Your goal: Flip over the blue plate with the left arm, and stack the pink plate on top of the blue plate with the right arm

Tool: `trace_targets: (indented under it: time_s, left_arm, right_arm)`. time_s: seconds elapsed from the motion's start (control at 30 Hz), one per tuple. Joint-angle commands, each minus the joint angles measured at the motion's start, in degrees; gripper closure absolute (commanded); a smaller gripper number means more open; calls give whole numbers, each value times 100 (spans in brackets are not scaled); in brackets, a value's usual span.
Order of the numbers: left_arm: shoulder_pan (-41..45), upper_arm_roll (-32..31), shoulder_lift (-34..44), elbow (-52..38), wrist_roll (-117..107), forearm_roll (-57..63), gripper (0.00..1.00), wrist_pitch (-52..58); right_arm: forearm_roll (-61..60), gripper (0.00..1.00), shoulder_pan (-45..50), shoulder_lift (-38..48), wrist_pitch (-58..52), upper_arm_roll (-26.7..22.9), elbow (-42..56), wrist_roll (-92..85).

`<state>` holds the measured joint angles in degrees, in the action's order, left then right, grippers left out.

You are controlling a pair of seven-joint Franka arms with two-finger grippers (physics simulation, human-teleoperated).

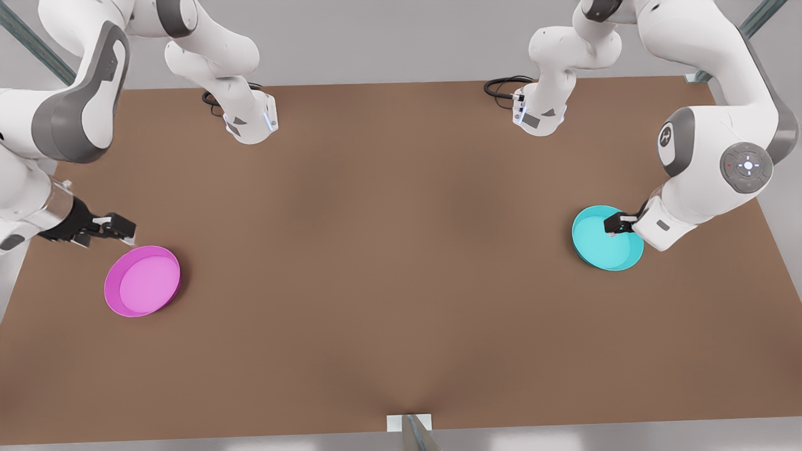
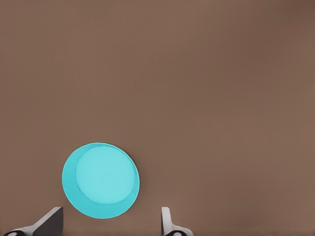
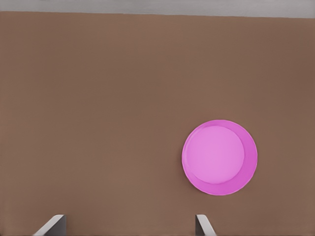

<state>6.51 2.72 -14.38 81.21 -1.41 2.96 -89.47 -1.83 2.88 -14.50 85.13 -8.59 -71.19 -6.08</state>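
Note:
The blue plate point(image 1: 606, 241) lies flat on the brown table at the front view's right; in the left wrist view the blue plate point(image 2: 101, 180) sits just ahead of the fingers. My left gripper point(image 1: 611, 225) hovers over its rim, open point(image 2: 109, 227), holding nothing. At the front view's left the pink plate point(image 1: 143, 281) rests with its lighter inside facing up, and the same pink plate point(image 3: 219, 157) shows in the right wrist view. My right gripper point(image 1: 125, 233) hangs just beyond its far-left rim, open point(image 3: 127, 227) and empty.
The brown table point(image 1: 401, 250) stretches wide between the two plates. Both arm bases point(image 1: 250, 122) point(image 1: 539, 116) stand at the far edge with black cables beside them. A small grey bracket point(image 1: 410, 426) sits at the near edge.

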Motion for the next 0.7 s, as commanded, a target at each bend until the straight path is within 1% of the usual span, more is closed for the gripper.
trace_targets:
  time_s: [0.0,0.03,0.07,0.1,0.2,0.23,0.27,0.3,0.37,0.5,0.67]
  left_arm:
    - [-1,0,-12,0,0,-6,0,0]
    - [-9,35,-82,0,9,-15,0,9]
    - [-290,88,-258,0,9,-365,0,44]
    - [-712,202,-407,9,157,-1051,0,123]
    - [-1213,888,-1014,53,1818,-1773,0,229]
    - [-1415,897,-1181,79,2258,-1808,0,220]
    - [-1688,897,-1278,473,2873,-1808,0,-157]
    - [-2048,897,-1295,1080,3594,-1975,0,-817]
    - [-2453,897,-1779,1178,4315,-2291,0,-1160]
    - [-2585,905,-2412,1178,4465,-2511,0,-1477]
    - [-2549,914,-2579,1195,4597,-2546,0,-1556]
  right_arm:
    - [-10,0,19,18,-6,15,-1,2]
    - [-10,0,28,53,-32,15,8,2]
    - [-10,0,28,115,-15,23,-1,2]
    - [-19,0,37,115,-14,41,-1,2]
    - [16,0,55,44,21,50,-9,-7]
    - [8,0,19,35,29,50,-18,-7]
    - [16,0,28,27,29,50,-27,-7]
    - [-19,0,11,44,21,15,-9,2]
    - [-19,0,11,71,-14,15,-9,2]
    - [-10,0,-16,44,-6,32,-18,-7]
    - [-19,0,11,35,3,59,-9,2]
